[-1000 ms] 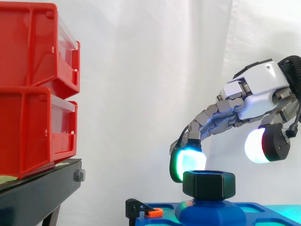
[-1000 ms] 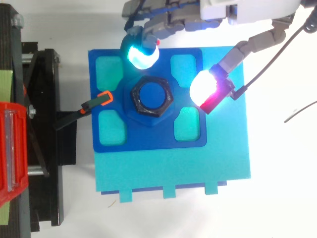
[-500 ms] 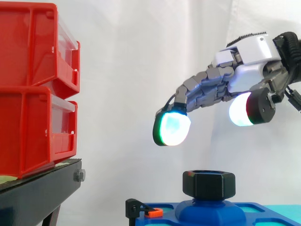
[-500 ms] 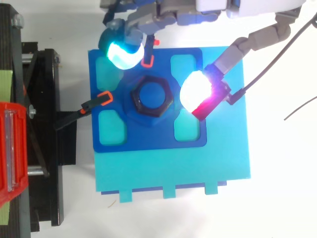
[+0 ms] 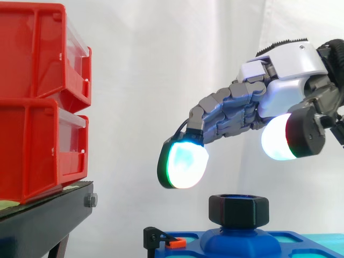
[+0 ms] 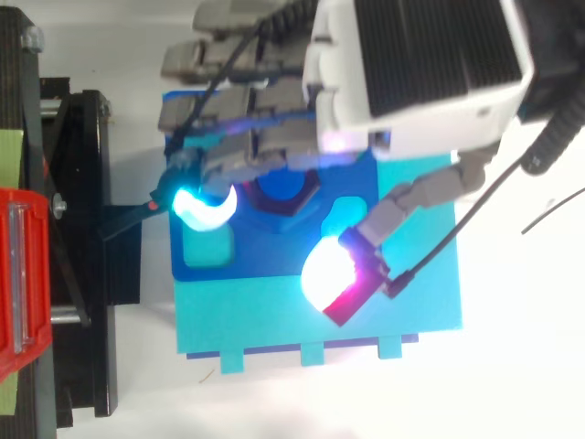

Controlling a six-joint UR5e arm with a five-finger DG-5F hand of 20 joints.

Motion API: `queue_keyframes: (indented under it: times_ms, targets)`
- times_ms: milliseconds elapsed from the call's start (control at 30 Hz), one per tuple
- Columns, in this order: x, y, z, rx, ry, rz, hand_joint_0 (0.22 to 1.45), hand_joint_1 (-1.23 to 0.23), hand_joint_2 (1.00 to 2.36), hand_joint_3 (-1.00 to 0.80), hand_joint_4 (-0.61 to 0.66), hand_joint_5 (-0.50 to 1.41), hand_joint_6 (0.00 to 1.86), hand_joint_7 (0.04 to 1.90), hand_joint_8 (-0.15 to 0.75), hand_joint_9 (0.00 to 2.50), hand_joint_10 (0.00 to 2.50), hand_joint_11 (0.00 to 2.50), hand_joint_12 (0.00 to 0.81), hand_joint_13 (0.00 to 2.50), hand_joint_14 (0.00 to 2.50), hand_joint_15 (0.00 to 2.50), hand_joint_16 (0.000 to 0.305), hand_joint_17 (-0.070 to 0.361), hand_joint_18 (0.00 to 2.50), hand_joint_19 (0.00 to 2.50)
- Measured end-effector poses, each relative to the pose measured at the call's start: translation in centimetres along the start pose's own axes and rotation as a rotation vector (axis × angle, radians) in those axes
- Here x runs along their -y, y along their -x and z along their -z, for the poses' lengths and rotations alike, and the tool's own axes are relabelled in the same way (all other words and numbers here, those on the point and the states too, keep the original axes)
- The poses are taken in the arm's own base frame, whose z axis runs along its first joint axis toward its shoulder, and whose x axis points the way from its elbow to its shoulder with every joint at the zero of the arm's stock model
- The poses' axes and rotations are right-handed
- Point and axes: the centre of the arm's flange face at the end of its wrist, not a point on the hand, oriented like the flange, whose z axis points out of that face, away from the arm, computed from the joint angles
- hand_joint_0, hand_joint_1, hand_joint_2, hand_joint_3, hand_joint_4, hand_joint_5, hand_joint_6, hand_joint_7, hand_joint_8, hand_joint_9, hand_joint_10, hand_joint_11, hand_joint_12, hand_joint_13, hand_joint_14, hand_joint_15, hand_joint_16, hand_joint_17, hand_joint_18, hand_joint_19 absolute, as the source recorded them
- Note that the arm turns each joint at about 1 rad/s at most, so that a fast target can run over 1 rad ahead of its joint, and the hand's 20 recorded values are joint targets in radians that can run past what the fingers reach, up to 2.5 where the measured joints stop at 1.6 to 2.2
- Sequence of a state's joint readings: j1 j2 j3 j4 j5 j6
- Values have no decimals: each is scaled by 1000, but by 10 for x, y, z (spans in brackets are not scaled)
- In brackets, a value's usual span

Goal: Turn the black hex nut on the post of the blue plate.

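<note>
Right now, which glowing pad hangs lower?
The cyan-green pad, up and left of the nut in the side view; the white pad on the right sits higher.

We read this as a robotics lab bench: a white curtain (image 5: 161,80) closes off the background, stacked red bins (image 5: 37,102) sit on a black stand (image 5: 43,215) (a bolt head (image 5: 90,200) shows at its end), and a blue plate (image 6: 265,263) rests on a cyan base (image 6: 274,320).

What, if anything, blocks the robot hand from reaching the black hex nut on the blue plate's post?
Probably nothing, so yes. The robot hand hovers open above the black hex nut, with clear air between its glowing pads and the nut.
</note>
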State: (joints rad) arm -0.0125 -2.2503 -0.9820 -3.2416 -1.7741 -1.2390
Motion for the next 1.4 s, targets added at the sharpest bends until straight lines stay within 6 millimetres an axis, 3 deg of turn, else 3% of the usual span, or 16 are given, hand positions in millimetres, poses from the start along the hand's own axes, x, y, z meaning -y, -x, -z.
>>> queue_keyframes:
  times_ms: [167, 433, 800, 1400]
  targets:
    - [-15, -9, -5, -19, -6, -4, 432, -552, 1000, -500, 141, -217, 502, 747, 181, 265, 1, 0, 308, 70, 1, 49, 43, 97, 0, 78]
    - [-21, -13, -6, -36, -7, -5, 432, -551, 1000, -500, 142, -217, 502, 747, 182, 264, 0, 0, 308, 71, 0, 50, 43, 98, 0, 78]
    - [-18, -23, -5, -51, -11, -6, 432, -550, 1000, -500, 141, -215, 502, 745, 182, 266, 0, 0, 307, 73, 1, 51, 44, 98, 0, 77]
    - [-3, -19, 2, -56, -3, 43, 435, -551, 1000, -500, 141, -216, 502, 746, 182, 263, 1, 0, 307, 82, 2, 48, 43, 97, 0, 82]
